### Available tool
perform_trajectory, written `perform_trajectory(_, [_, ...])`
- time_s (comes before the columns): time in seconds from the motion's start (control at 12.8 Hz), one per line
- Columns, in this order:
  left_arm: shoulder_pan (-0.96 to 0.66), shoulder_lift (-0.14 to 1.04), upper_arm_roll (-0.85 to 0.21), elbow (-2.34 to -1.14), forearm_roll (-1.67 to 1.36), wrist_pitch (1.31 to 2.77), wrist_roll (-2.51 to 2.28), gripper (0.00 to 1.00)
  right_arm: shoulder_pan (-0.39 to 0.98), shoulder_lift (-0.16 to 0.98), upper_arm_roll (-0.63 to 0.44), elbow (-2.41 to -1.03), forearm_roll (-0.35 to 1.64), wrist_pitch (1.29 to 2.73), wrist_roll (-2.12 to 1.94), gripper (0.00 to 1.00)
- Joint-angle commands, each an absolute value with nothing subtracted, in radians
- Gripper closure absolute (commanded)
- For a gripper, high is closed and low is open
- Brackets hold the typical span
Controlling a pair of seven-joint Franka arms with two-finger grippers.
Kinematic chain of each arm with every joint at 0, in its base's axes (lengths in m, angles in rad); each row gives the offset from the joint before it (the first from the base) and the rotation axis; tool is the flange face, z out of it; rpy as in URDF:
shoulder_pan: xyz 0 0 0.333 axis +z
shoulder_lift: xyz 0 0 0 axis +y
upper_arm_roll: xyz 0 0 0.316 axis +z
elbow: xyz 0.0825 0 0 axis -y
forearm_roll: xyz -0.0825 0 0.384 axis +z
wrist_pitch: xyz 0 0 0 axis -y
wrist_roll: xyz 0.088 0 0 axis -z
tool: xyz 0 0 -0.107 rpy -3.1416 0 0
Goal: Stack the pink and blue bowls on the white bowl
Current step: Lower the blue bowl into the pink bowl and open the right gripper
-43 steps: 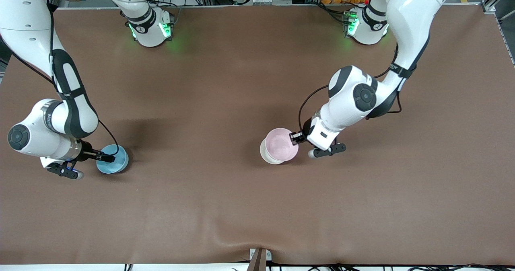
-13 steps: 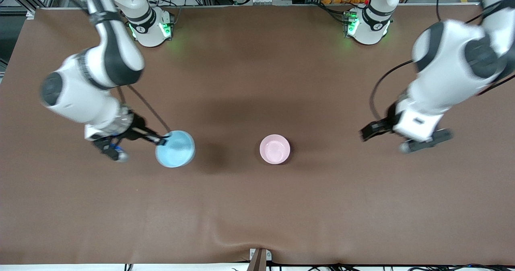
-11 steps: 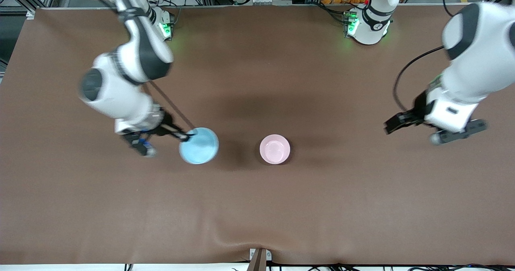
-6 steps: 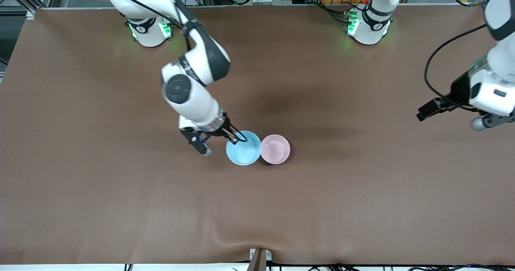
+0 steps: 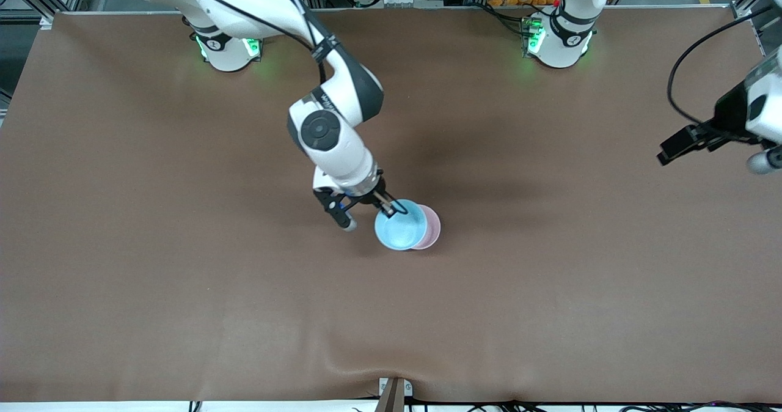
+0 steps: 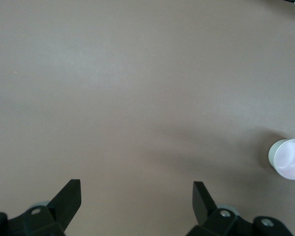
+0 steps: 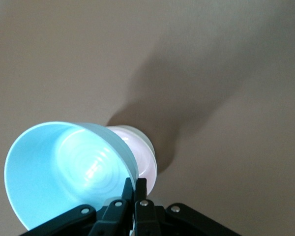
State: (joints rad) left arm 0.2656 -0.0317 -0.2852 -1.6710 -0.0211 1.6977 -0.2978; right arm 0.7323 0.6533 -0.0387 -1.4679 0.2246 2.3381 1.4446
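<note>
On the brown table (image 5: 183,314), right hand (image 5: 396,208) pinches blue bowl (image 5: 400,227) over pink bowl (image 5: 431,228); left hand (image 5: 675,149) draws away, spread wide.

I can read no text, label, brand or number here: my arms, the blue bowl (image 5: 400,230), the pink bowl (image 5: 430,228) and the desk (image 5: 183,290) carry nothing legible.

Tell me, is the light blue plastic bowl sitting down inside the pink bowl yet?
Not yet. The right gripper holds the light blue plastic bowl partly over the pink bowl.
</note>
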Motion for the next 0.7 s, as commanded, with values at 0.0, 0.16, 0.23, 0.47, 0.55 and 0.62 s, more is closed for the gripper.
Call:
perform_trajectory(0.0, [0.288,-0.066,-0.290,-1.651,-0.017,1.649,-0.252,0.00,0.767,0.695,-0.054,-1.440,0.177,2.371,1.531,1.00])
perform_trajectory(0.16, [0.285,-0.051,-0.293,-1.591,-0.015,1.612,-0.252,0.00,0.784,0.732,-0.054,-1.439,0.173,2.434,1.558,1.00])
perform_trajectory(0.23, [0.282,-0.049,-0.295,-1.583,-0.011,1.611,-0.255,0.00,0.790,0.741,-0.054,-1.439,0.172,2.453,1.562,1.00])
perform_trajectory(0.47, [0.284,-0.049,-0.296,-1.583,-0.006,1.609,-0.238,0.00,0.813,0.758,-0.055,-1.440,0.167,2.456,1.580,1.00])
perform_trajectory(0.55, [0.282,-0.052,-0.298,-1.583,-0.006,1.609,-0.236,0.00,0.821,0.765,-0.057,-1.439,0.155,2.457,1.600,1.00])
perform_trajectory(0.62, [0.279,-0.060,-0.304,-1.580,-0.008,1.608,-0.236,0.00,0.822,0.768,-0.055,-1.439,0.140,2.457,1.614,1.00])
